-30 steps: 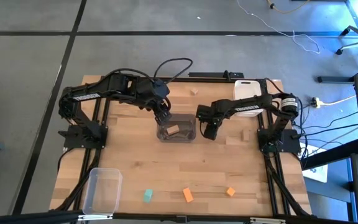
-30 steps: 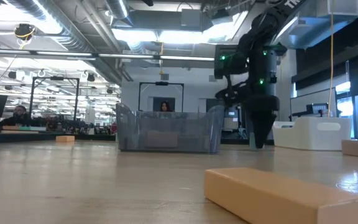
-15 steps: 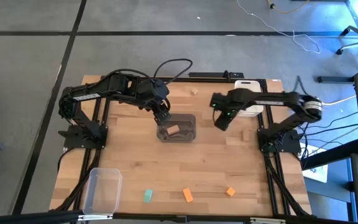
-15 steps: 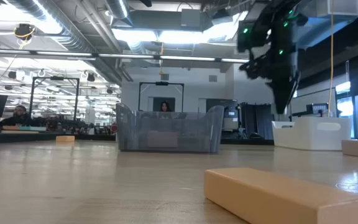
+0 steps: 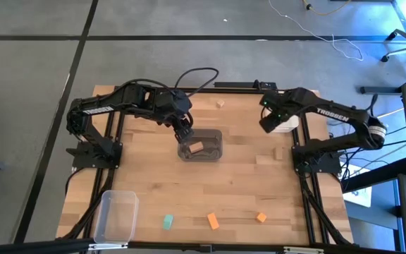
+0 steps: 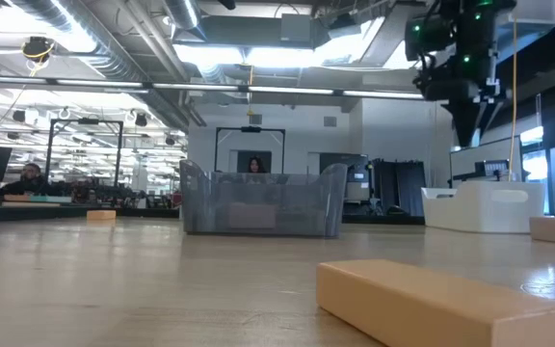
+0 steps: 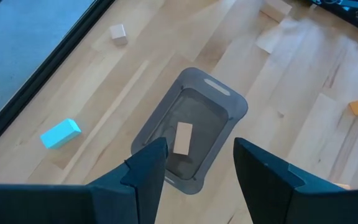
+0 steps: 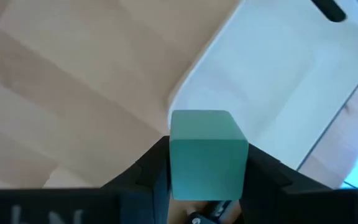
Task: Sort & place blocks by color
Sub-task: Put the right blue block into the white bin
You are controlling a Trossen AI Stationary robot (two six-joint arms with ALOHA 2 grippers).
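Observation:
My right gripper (image 5: 266,125) hovers over the near edge of the white bin (image 5: 287,125), shut on a teal block (image 8: 208,151). In the low view it (image 6: 468,130) hangs high above that bin (image 6: 494,207). My left gripper (image 5: 186,135) is open above the dark grey bin (image 5: 213,147), where a tan block (image 7: 183,137) lies flat on the floor. Near the table's front edge lie a teal block (image 5: 168,221) and two orange blocks (image 5: 213,221) (image 5: 261,217). A tan block (image 5: 220,103) rests near the far edge. My right gripper pinches the teal block between its two fingers (image 8: 151,171), one on each of two opposite side faces (image 8: 176,162). The fingers point down from above. The block is lifted clear, above the rim of the white bin (image 8: 191,81).
A clear bin (image 5: 115,215) stands at the table's near left corner. Bare wood lies between the dark grey bin and the front row of blocks. A block (image 6: 441,304) fills the foreground of the low view. A black cable (image 5: 196,74) loops behind the left arm.
My right gripper has risen and swung from beside the dark grey bin's right side toward the table's far right, ending above the white bin. The left gripper has stayed over the dark grey bin.

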